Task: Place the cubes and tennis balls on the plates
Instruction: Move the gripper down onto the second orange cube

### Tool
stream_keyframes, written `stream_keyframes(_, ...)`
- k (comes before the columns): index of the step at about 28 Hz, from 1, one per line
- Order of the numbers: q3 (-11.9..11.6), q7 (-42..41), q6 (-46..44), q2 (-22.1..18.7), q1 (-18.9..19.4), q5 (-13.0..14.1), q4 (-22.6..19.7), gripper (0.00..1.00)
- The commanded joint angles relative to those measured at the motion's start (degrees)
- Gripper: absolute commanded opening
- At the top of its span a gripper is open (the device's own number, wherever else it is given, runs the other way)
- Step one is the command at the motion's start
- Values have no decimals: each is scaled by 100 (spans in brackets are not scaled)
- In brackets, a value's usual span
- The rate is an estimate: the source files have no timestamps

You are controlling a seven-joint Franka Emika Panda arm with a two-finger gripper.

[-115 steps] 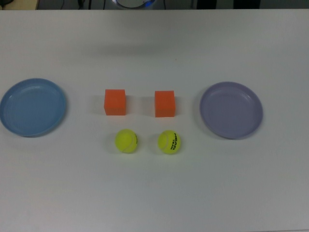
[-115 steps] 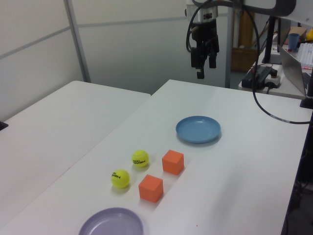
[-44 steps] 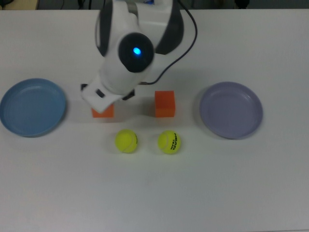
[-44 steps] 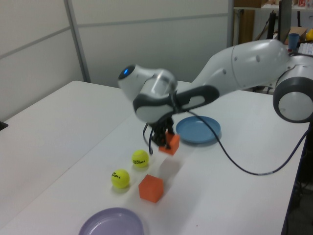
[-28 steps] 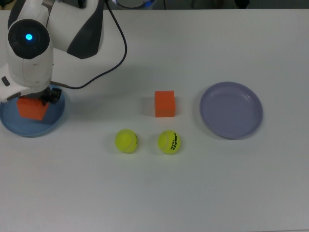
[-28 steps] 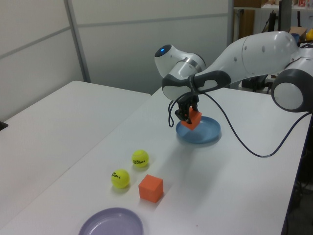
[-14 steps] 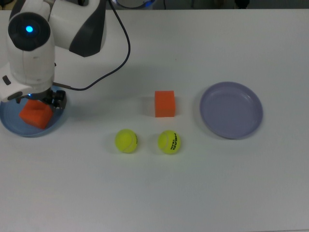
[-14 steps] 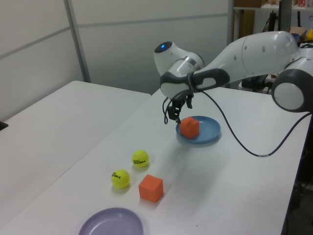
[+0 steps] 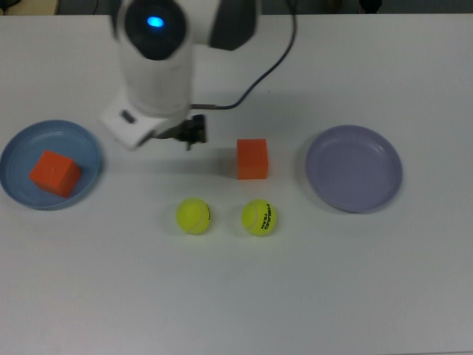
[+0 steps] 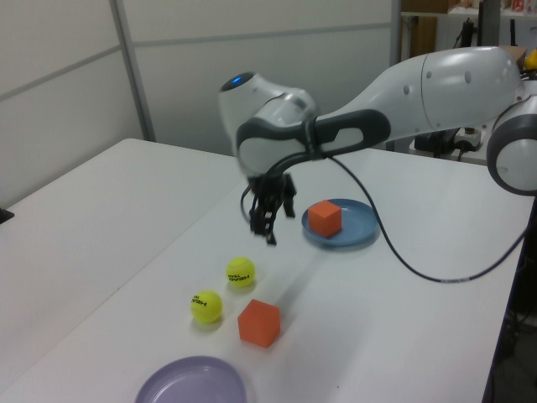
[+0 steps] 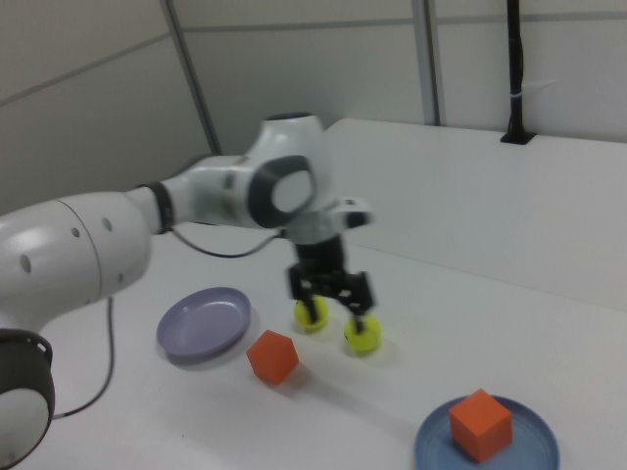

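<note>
Already one orange cube [image 9: 55, 172] sits on the blue plate [image 9: 21, 143]; beside it the gripper [image 11: 332, 290] hangs empty, fingers apart, near the second cube [image 9: 252, 158] and both tennis balls [image 9: 194, 215], lavender plate [image 9: 355, 168] bare.

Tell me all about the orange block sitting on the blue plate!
The orange block is a plain, matte cube, solid-looking with no markings. It rests inside the light blue plate, turned a little askew in the top view, roughly at the plate's middle. Only the plate touches it. The tool hangs away from it, empty.
</note>
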Motion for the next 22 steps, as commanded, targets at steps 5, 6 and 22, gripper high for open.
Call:
stream_keyframes(5,852,647,-435,-56,183,4,-170,100)
stream_keyframes(6,896,674,-426,-29,192,4,-178,100)
stream_keyframes(22,958,1131,215,603,737,-664,-363,100)
